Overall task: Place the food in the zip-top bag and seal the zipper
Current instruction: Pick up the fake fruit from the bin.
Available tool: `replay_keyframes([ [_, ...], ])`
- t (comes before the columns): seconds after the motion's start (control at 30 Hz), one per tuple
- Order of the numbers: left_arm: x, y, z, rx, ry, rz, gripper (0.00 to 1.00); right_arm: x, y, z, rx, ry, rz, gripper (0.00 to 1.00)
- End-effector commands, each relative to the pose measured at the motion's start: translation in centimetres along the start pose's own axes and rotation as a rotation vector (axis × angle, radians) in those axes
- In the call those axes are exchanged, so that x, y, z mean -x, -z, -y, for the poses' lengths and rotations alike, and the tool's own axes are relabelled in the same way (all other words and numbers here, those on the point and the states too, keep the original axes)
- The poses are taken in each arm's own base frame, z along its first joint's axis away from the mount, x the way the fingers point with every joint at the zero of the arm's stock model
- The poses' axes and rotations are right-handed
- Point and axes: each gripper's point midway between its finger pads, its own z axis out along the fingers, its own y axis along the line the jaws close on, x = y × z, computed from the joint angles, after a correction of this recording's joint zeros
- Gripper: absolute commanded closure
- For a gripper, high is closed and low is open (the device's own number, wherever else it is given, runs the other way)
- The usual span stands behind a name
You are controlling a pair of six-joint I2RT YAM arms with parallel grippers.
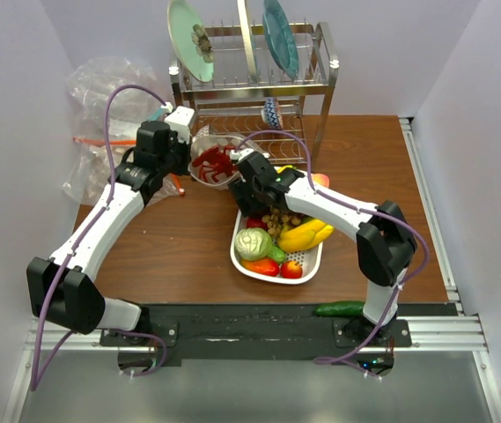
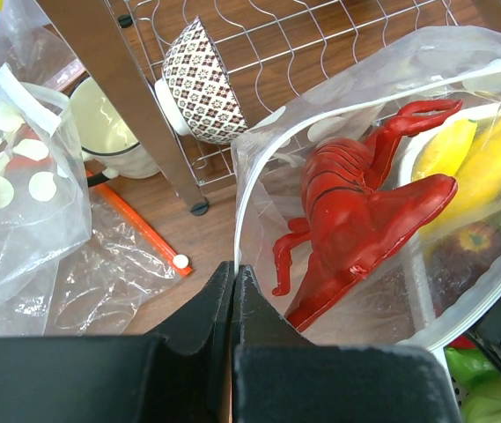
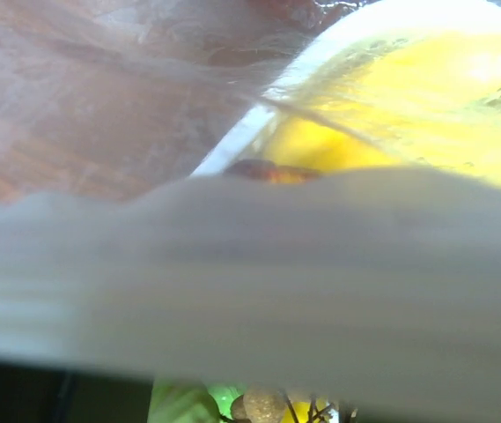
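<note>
Firmly closed left jaws pinching zip-top bag (image 2: 266,198) rim, right jaws unclear

Red lobster (image 1: 213,163) in clear zip-top bag (image 1: 195,169) at frame centre, white tray (image 1: 233,249) below with cabbage (image 1: 254,242) and bananas (image 1: 305,234), dish rack (image 1: 252,84) at top, cucumber (image 1: 338,308) lower right.

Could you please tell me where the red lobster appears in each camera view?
Top: lobster sits upper centre, inside the bag.
Left wrist: right of centre, seen through the bag.
Right wrist: not in it; the view is blurred.
Shared landmark: the bananas.
</note>
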Motion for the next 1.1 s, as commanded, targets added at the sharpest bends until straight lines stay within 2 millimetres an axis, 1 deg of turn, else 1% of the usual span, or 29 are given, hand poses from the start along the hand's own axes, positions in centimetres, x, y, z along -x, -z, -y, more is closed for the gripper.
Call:
replay_keyframes([
  [0.0, 1.9, 1.2, -0.5, 0.008, -0.013, 0.074, 1.00, 1.8, 1.7, 0.1, 0.011, -0.035, 0.069, 0.45],
  [0.07, 1.9, 1.2, -0.5, 0.008, -0.013, 0.074, 1.00, 2.7, 2.7, 0.2, 0.014, -0.039, 0.098, 0.44],
  [0.1, 1.9, 1.2, -0.5, 0.008, -0.015, 0.076, 1.00, 2.8, 3.2, 0.3, 0.011, -0.032, 0.095, 0.44],
  [0.13, 1.8, 1.2, -0.5, 0.008, -0.015, 0.074, 1.00, 3.8, 4.3, 0.4, 0.016, -0.037, 0.122, 0.44],
  [0.2, 1.8, 1.2, -0.5, 0.008, -0.015, 0.074, 1.00, 4.2, 5.4, 0.6, 0.022, -0.031, 0.128, 0.44],
  [0.27, 1.8, 1.2, -0.5, 0.008, -0.015, 0.074, 1.00, 5.4, 7.3, 0.7, 0.034, -0.036, 0.168, 0.44],
  [0.33, 1.9, 1.3, -0.5, 0.008, -0.015, 0.076, 1.00, 5.9, 8.7, 0.9, 0.041, -0.031, 0.184, 0.43],
  [0.37, 1.8, 1.2, -0.5, 0.010, -0.015, 0.074, 1.00, 6.5, 9.9, 1.1, 0.047, -0.029, 0.210, 0.43],
  [0.4, 1.8, 1.2, -0.5, 0.008, -0.015, 0.073, 1.00, 6.5, 10.6, 1.2, 0.053, -0.025, 0.216, 0.43],
  [0.53, 1.8, 1.1, -0.5, 0.008, -0.016, 0.073, 1.00, 8.3, 13.6, 1.0, 0.100, -0.015, 0.280, 0.42],
  [0.57, 1.7, 1.1, -0.5, 0.008, -0.016, 0.070, 1.00, 8.8, 14.2, 0.9, 0.109, -0.009, 0.299, 0.42],
  [0.6, 1.8, 1.1, -0.5, 0.008, -0.016, 0.071, 1.00, 9.8, 14.9, 0.9, 0.116, -0.008, 0.327, 0.42],
  [0.67, 1.8, 1.1, -0.5, 0.010, -0.016, 0.071, 1.00, 10.9, 15.6, 0.7, 0.126, 0.005, 0.360, 0.41],
  [0.7, 1.7, 1.1, -0.5, 0.010, -0.016, 0.069, 1.00, 12.1, 15.8, 0.5, 0.131, 0.008, 0.384, 0.41],
  [0.73, 1.8, 1.1, -0.5, 0.008, -0.016, 0.073, 1.00, 12.7, 15.9, 0.4, 0.136, 0.010, 0.394, 0.41],
  [0.77, 1.7, 1.1, -0.5, 0.008, -0.016, 0.070, 1.00, 13.3, 15.7, 0.2, 0.142, 0.014, 0.398, 0.41],
  [0.8, 1.8, 1.1, -0.4, 0.007, -0.017, 0.073, 1.00, 14.4, 15.7, -0.2, 0.155, 0.015, 0.414, 0.41],
  [0.87, 1.6, 1.1, -0.5, 0.010, -0.016, 0.068, 1.00, 15.4, 15.0, -1.0, 0.177, 0.019, 0.421, 0.41],
  [0.9, 1.6, 1.1, -0.5, 0.008, -0.015, 0.069, 1.00, 16.6, 15.6, -1.4, 0.197, 0.016, 0.448, 0.41],
  [0.93, 1.5, 1.0, -0.5, 0.010, -0.015, 0.068, 1.00, 16.7, 14.1, -1.8, 0.198, 0.019, 0.430, 0.41],
  [0.97, 1.5, 1.0, -0.5, 0.008, -0.015, 0.068, 1.00, 17.1, 14.0, -1.9, 0.199, 0.017, 0.437, 0.41],
  [1.0, 1.5, 1.1, -0.5, 0.008, -0.015, 0.068, 1.00, 18.1, 13.9, -2.1, 0.201, 0.013, 0.461, 0.41],
  [1.03, 1.6, 1.1, -0.5, 0.008, -0.015, 0.071, 1.00, 18.2, 12.9, -2.4, 0.199, 0.013, 0.455, 0.41],
  [1.07, 1.6, 1.1, -0.5, 0.007, -0.015, 0.070, 1.00, 18.5, 12.5, -2.6, 0.199, 0.011, 0.461, 0.41],
])
